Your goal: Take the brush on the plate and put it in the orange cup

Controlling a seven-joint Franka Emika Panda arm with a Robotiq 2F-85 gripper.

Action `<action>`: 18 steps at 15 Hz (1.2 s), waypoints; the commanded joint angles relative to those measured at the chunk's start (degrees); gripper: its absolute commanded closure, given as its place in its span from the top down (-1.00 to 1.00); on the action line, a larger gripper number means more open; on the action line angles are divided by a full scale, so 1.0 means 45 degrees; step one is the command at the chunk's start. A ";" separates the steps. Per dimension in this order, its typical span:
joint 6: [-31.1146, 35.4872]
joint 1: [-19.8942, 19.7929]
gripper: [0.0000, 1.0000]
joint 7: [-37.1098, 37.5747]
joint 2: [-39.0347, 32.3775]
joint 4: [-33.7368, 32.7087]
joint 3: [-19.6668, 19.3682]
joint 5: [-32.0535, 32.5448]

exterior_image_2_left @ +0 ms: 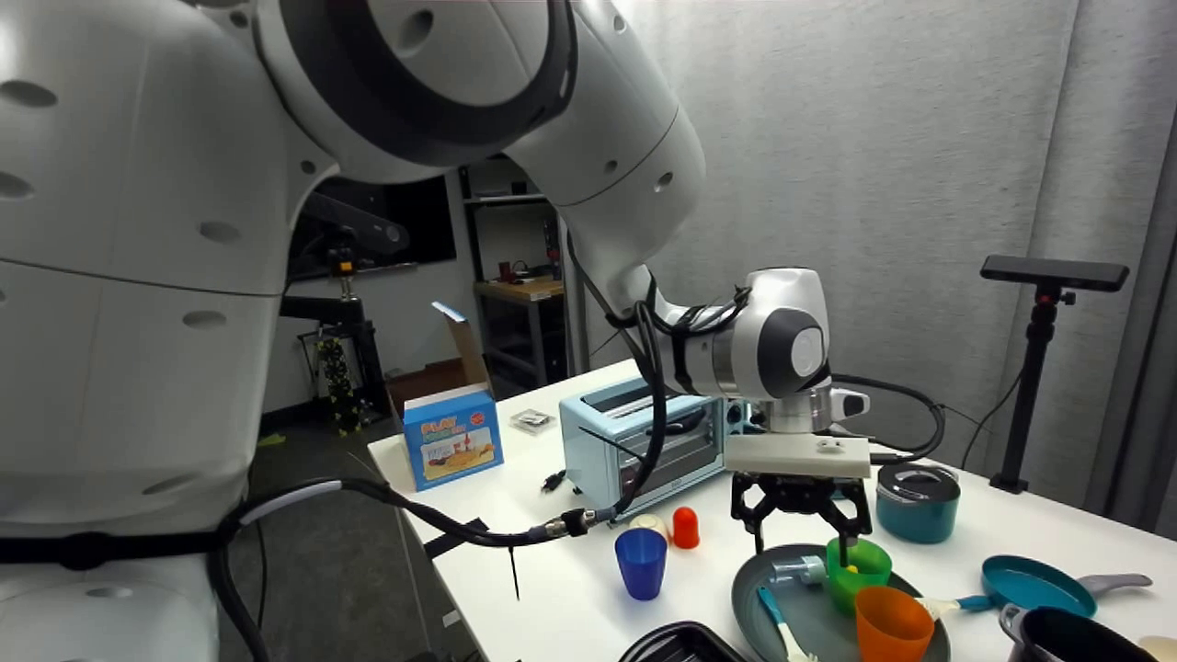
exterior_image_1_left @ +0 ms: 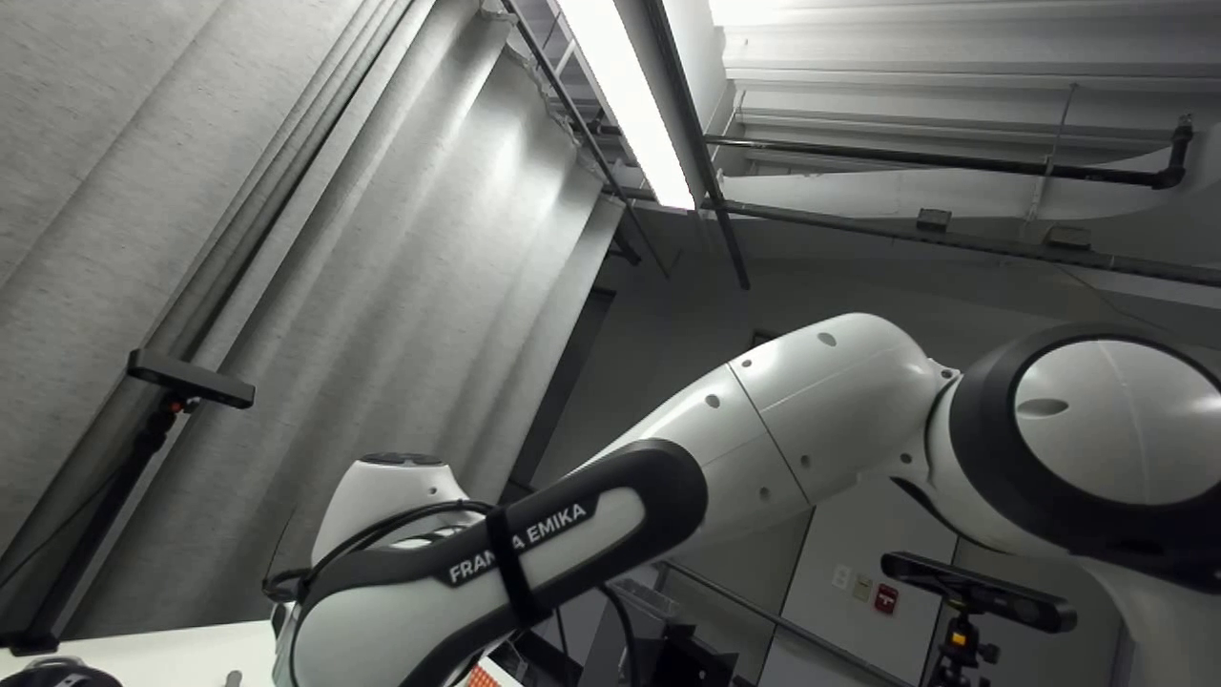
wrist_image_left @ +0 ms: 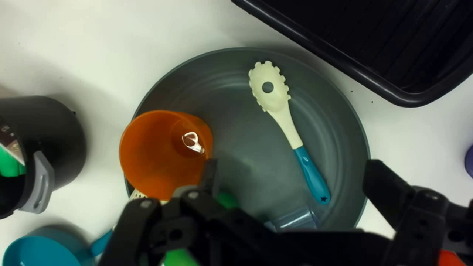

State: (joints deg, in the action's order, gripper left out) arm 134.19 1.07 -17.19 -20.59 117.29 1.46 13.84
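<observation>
Claw (exterior_image_2_left: 801, 550) wide, nothing held, hanging above the plate (wrist_image_left: 236, 133) on the side where the green cup (exterior_image_2_left: 839, 588) stands; one of its fingers (exterior_image_2_left: 844, 550) is very near that cup, contact can't be told. Nothing reads as a brush: your target is likely the toothed utensil (wrist_image_left: 288, 127), cream head, teal handle, lying inside the plate's rim. You seem short of it; shift toward the plate's edge nearest the black tray (wrist_image_left: 321, 48) before dropping. Turn slightly so you close square across the cream neck, since the handle's end lies just beside a clear container (wrist_image_left: 295, 219) on the plate. Descend gently; the plate could skid. Then lift high, handle hanging low, and cross the plate to the orange cup (wrist_image_left: 155, 155), upright near the opposite rim. Feed the handle in centred, as the cup may tip easily. A second teal-handled utensil (wrist_image_left: 100, 243) pokes past the rim there; avoid snagging it.
</observation>
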 commanded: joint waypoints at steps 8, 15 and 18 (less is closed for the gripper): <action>-0.0025 -0.0036 1.00 0.0011 0.0001 -0.0047 0.0045 0.0015; -0.0519 -0.0114 1.00 -0.0342 -0.0943 -0.0833 0.0030 0.0028; -0.0618 -0.0175 1.00 -0.0581 -0.1403 -0.1184 0.0080 -0.0036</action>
State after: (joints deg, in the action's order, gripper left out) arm 133.87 1.01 -17.55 -24.03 115.71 1.46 13.84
